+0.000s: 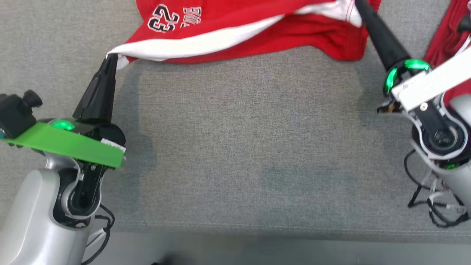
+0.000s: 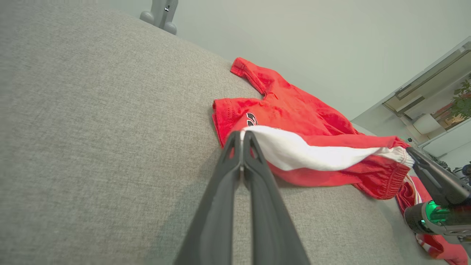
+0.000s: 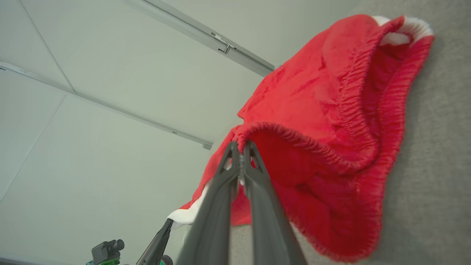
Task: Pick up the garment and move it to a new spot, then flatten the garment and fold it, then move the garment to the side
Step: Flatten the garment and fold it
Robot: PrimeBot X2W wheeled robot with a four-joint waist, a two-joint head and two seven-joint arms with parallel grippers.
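From my head, I see my left claw [image 1: 111, 57] shut tight on a corner of the red shorts [image 1: 257, 18]. It is the corner where the white stripe [image 1: 206, 42] ends. My right claw [image 1: 358, 4] is shut on the other end of that stripe, up at the top of the picture. The shorts are at the far side of the gray table [image 1: 235, 147]. The stripe runs from one claw to the other. There is a number 23 [image 1: 163, 17] on the shorts. Another red cloth [image 1: 447, 40] lies on the right, past my right arm.

From my left wrist, my left fingers [image 2: 217, 213] are pressed together. The white corner is pinched at their tips. The far part of the shorts lies on the table, and the near edge is lifted a little. My right claw holds the other end, over on the right.

From my right wrist, my right fingers [image 3: 213, 213] are closed on the crinkly red waistband [image 3: 294, 136]. The shorts gape open like a bag. My left claw is at the bottom left, touching the white corner.
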